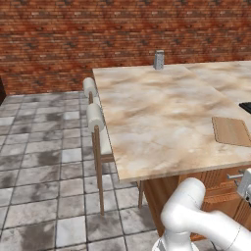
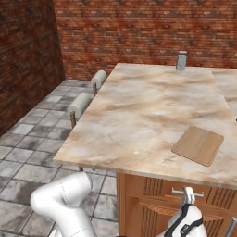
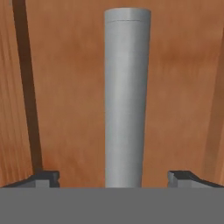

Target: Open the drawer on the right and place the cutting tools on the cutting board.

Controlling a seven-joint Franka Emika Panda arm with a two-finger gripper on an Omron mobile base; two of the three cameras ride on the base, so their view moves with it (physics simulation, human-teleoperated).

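The drawer (image 2: 155, 203) shows its ribbed orange-brown front under the counter edge, with a grey bar handle (image 2: 187, 191). My gripper (image 2: 188, 198) is at that handle. In the hand view the handle (image 3: 124, 100) runs up the middle between my two fingertips (image 3: 44, 178), and the gripper (image 3: 113, 179) is open around it, pads apart from the bar. The light-tan cutting board (image 1: 231, 131) (image 2: 198, 145) lies on the countertop above the drawer. The cutting tools are hidden.
The marbled beige countertop (image 1: 157, 112) stretches back to a small grey canister (image 1: 158, 60) (image 2: 181, 60). Two padded stools (image 1: 95, 117) (image 2: 79, 105) stand along its left side. A dark object (image 1: 246, 107) sits at the counter's right. Grey floor tiles and brick walls surround.
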